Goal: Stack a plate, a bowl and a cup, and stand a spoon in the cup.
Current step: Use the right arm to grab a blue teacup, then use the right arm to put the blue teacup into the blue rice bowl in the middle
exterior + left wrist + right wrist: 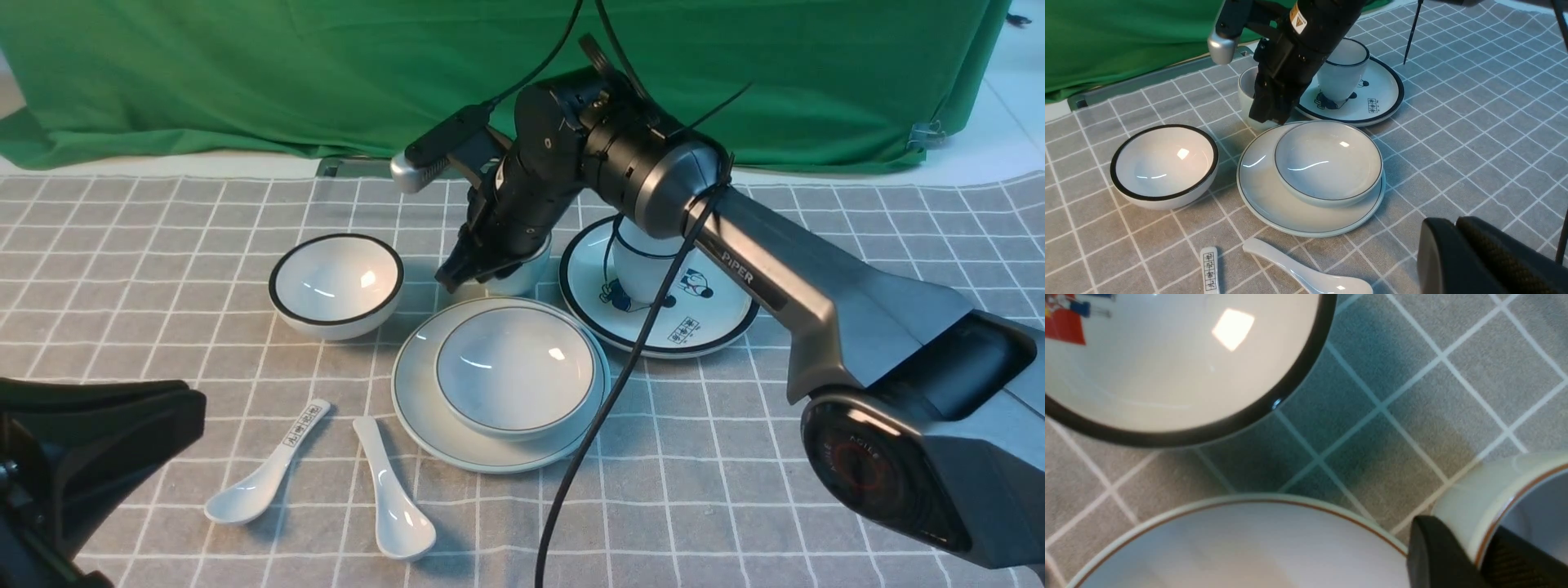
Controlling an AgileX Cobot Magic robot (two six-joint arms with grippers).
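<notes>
Behind the plate, the front view hides what the right wrist view shows: the right gripper pinching the cup by its wall.

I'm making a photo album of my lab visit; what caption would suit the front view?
Right gripper pinching the cup by its rim, just behind the bowl already stacked on the plate.

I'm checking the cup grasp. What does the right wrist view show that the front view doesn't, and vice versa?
Right wrist only: the right gripper's fingers clamp the cup wall, one inside, one outside. Front only: the bowl sitting on the plate, the plain spoon, the printed spoon, the black-rimmed bowl, the black-rimmed cup. Both: cup, plate rim, cartoon plate.
</notes>
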